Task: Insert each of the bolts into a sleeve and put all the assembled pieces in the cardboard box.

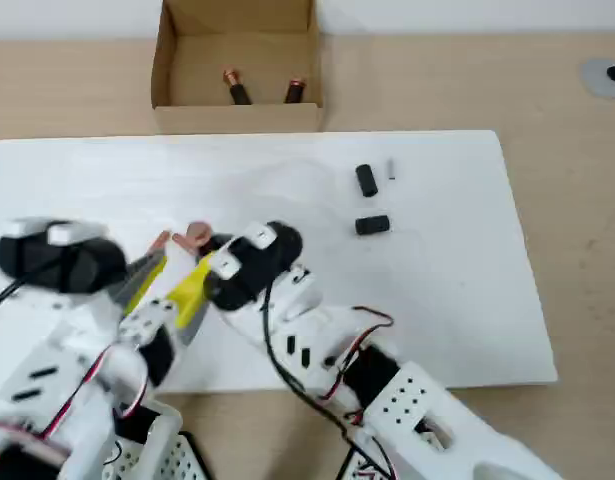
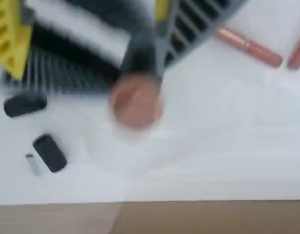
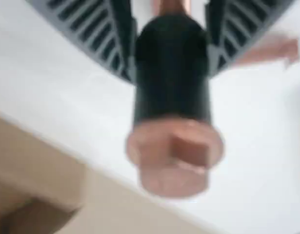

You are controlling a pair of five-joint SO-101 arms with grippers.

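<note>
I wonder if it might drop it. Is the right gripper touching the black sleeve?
Touching. The right wrist view shows the right gripper clamped against both sides of the sleeve, with no gap.

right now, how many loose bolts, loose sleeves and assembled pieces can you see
assembled pieces: 3 (two in the cardboard box, one in the right gripper)
loose sleeves: 2
loose bolts: 2
total: 7
</note>
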